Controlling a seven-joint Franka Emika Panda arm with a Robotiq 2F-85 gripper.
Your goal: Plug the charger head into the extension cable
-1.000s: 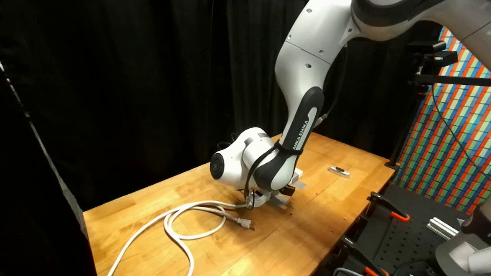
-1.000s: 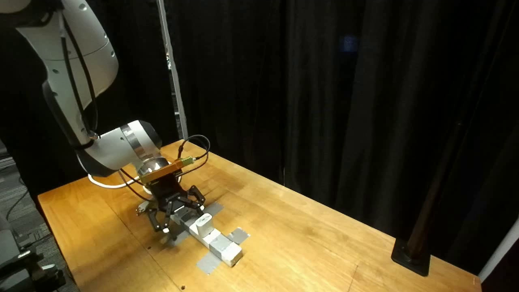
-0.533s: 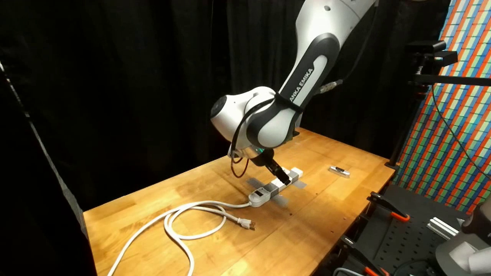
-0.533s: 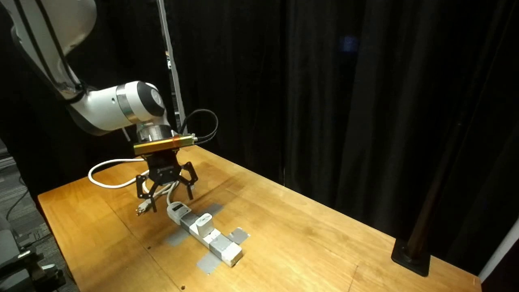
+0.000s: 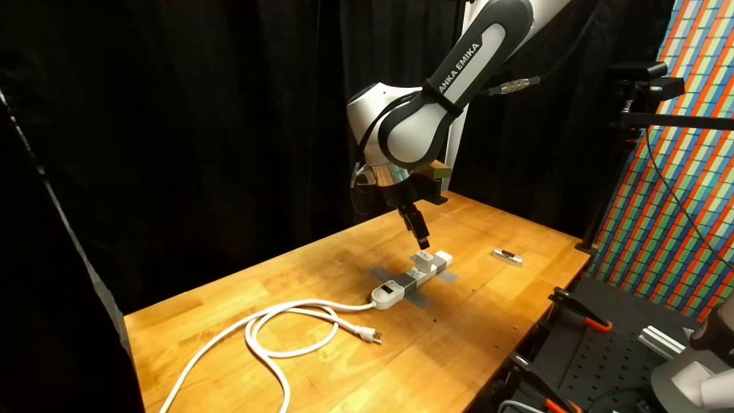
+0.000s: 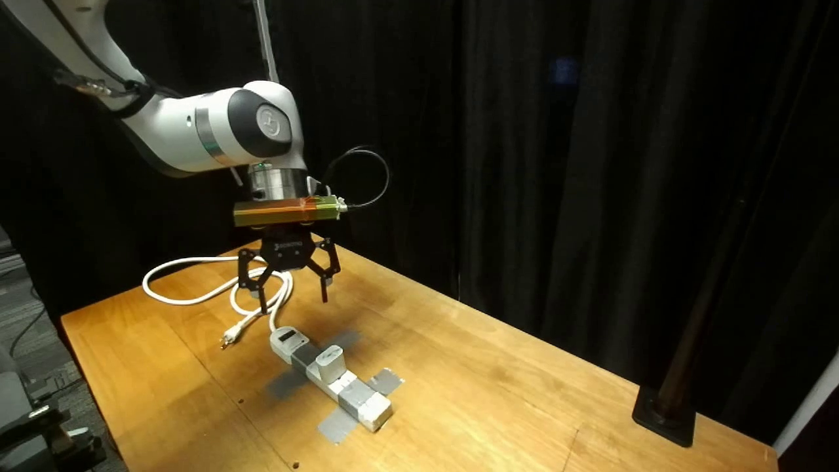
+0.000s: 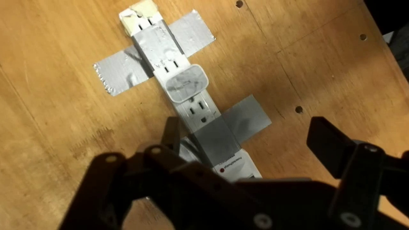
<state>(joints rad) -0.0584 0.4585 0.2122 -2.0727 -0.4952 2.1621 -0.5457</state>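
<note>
The charger head (image 6: pixel 331 364) is a small white block standing upright on the white socket bar of the extension cable (image 6: pixel 375 413), between two bands of grey tape. It shows in both exterior views, also here (image 5: pixel 424 262). In the wrist view the charger head (image 7: pixel 187 83) sits over the bar's outlets, with open slots on the bar (image 7: pixel 198 110) on both sides of it. How deep its prongs sit is hidden. My gripper (image 6: pixel 294 304) is open and empty, raised above the bar. Its fingers (image 7: pixel 244 137) are wide apart in the wrist view, with nothing between them.
Grey tape (image 7: pixel 246 118) holds the bar to the wooden table (image 6: pixel 498 406). The white cord (image 5: pixel 292 355) lies in loops with its plug (image 5: pixel 368 334) free on the table. A small silver and dark item (image 5: pixel 507 257) lies farther off. A black post base (image 6: pixel 664 416) stands at the table's edge.
My gripper has risen from low beside the socket bar to well above it and tilted more upright. Its fingers stayed open. The charger head and bar have not moved.
</note>
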